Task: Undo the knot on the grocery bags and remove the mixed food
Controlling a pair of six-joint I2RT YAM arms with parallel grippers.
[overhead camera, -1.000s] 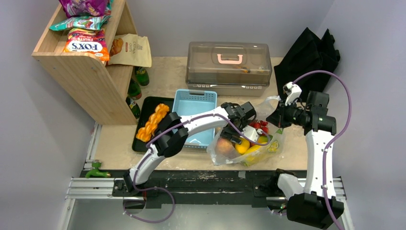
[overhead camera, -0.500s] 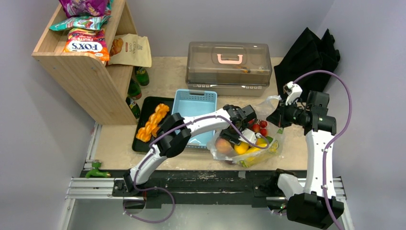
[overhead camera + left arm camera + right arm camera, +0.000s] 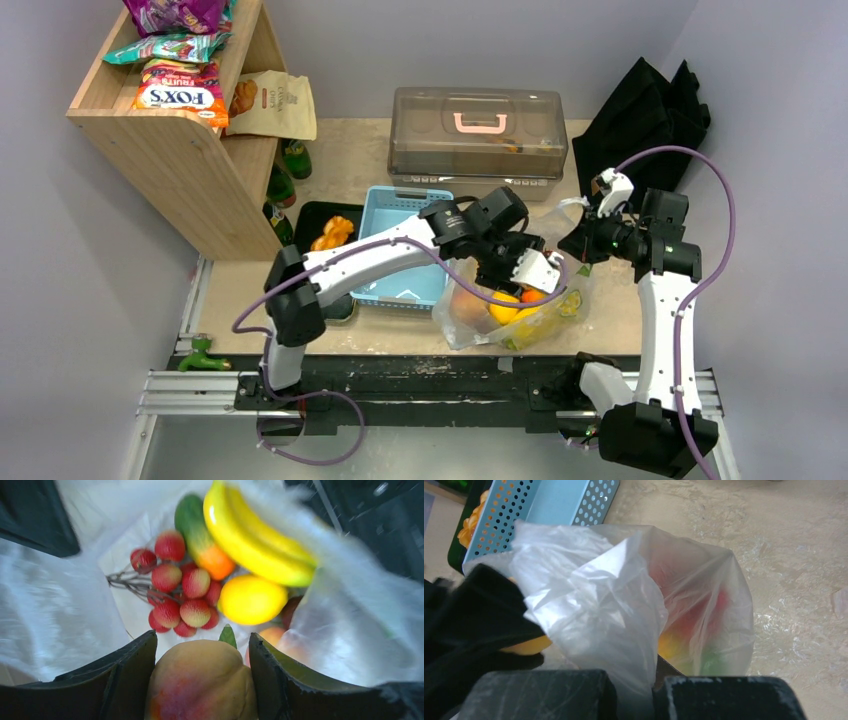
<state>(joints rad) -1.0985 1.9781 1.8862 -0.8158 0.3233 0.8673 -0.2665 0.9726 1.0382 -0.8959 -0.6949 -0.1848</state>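
Where the table [image 3: 350, 170] runs toward my right arm, the grocery bag [image 3: 452, 318] sits with its mouth open, just beside the blue basket [image 3: 400, 215]. Left of that basket, the black tray [image 3: 308, 218] carries the braided bread [image 3: 333, 232]. My right gripper [image 3: 654, 685] is clamped tight on a fold of the bag's clear plastic, holding that edge lifted. My left gripper [image 3: 201, 639] hangs in the bag's mouth. Inside, a banana [image 3: 255, 545] and a green-to-orange mango [image 3: 200, 535] lie side by side. The peach [image 3: 200, 685] fills my left jaws, which stand fairly wide and press against both its sides. A lemon [image 3: 250, 600] lies below the peach, against the banana, with the small red fruits [image 3: 180, 595] clustered beside it.
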